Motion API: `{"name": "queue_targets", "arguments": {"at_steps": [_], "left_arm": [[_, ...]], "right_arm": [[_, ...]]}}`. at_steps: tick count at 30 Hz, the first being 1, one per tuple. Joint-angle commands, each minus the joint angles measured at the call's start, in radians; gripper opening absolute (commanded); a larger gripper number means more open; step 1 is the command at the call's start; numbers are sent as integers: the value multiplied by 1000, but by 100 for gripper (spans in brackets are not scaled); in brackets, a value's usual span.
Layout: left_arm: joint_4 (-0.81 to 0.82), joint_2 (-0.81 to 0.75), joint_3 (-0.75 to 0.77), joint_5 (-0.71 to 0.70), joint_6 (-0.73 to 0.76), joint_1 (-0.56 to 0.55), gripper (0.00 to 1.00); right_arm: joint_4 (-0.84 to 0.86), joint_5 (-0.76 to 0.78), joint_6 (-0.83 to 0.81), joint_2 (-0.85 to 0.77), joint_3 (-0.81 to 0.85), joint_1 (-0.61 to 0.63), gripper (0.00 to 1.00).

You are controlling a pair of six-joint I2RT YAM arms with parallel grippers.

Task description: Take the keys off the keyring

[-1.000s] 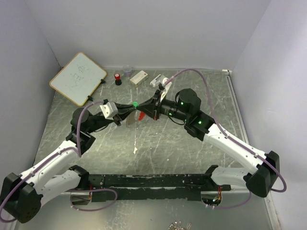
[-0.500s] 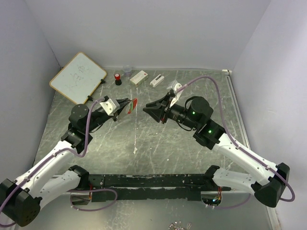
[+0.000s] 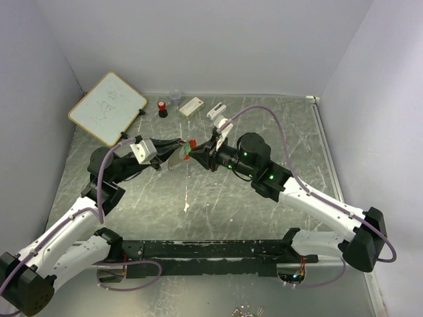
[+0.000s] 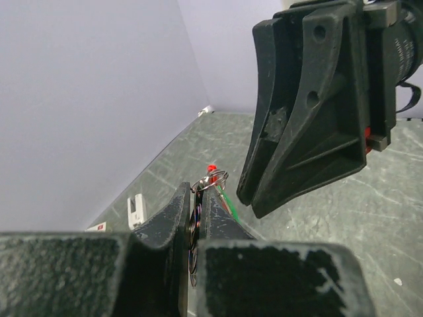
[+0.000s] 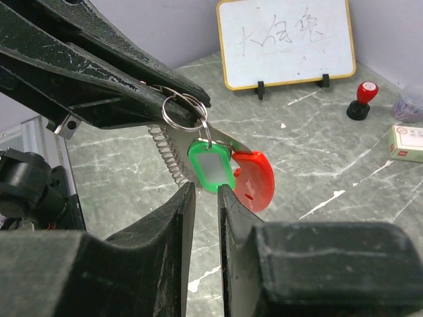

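Observation:
My left gripper is shut on the silvery keyring and holds it above the table; in the left wrist view the ring sticks out between its closed fingers. A green key and a red key hang from the ring, with a coiled metal spring beside them. My right gripper faces the left one; its jaws stand a narrow gap apart, tips right at the green key's lower edge. From above, the right gripper meets the keys.
A whiteboard leans at the back left. A red-and-black cylinder, a small clear cup and two white blocks stand along the back wall. Walls close in the table on three sides.
Half a second ago my right gripper was drawn back to the right, nearly closed. It has moved back to the keys with its jaws slightly wider. My left gripper shifted slightly, still holding the ring.

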Motion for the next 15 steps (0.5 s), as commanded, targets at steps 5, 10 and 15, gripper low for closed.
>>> {"name": "queue_targets", "arguments": {"at_steps": [5,10,15], "left_arm": [[107,-14,-13,74,-79,-1,7],[118,-13,-25,71,-89,-2,7],[108,-11,-28,66,-86,-3,7]], "right_arm": [[13,46,-60,-24,33,37,22],[14,55,-68,-28,38,45,22],[6,54,-77,-24,41,54,22]]}}
